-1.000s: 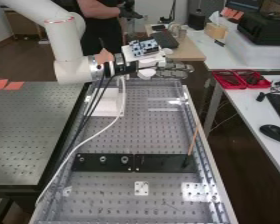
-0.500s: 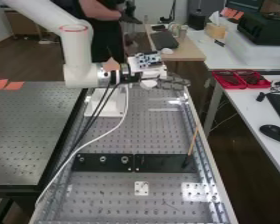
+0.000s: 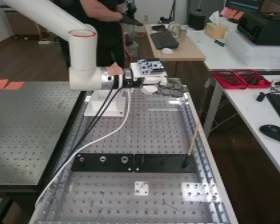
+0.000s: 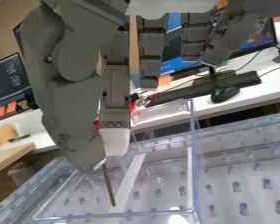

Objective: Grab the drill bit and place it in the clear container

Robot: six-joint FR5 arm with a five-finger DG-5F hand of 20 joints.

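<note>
Drill bit: the slim, dark metal drill bit (image 4: 109,187) is in my grasp, tip slanting down over the clear container. I expect it to be light, stiff and smooth – apt to roll or pivot – so I'd pinch it by its upper end and leave the tip free.
My hand: the dark grey jointed hand (image 4: 67,105) has thumb and a white-tipped finger closed on the bit.
Clear container: the see-through, straight-walled plastic box (image 4: 193,150) is beneath my fingertips, toward the bench's far right corner. Whether the tip is below its rim, I cannot tell.
Bench: grey metal, perforated (image 3: 104,195), with long black plates (image 3: 164,162) across it and a thin orange-brown rod (image 3: 193,141) by its right edge.
Room: red trays (image 3: 242,87) sit on the white side table (image 3: 240,102) – no part of my drop.
</note>
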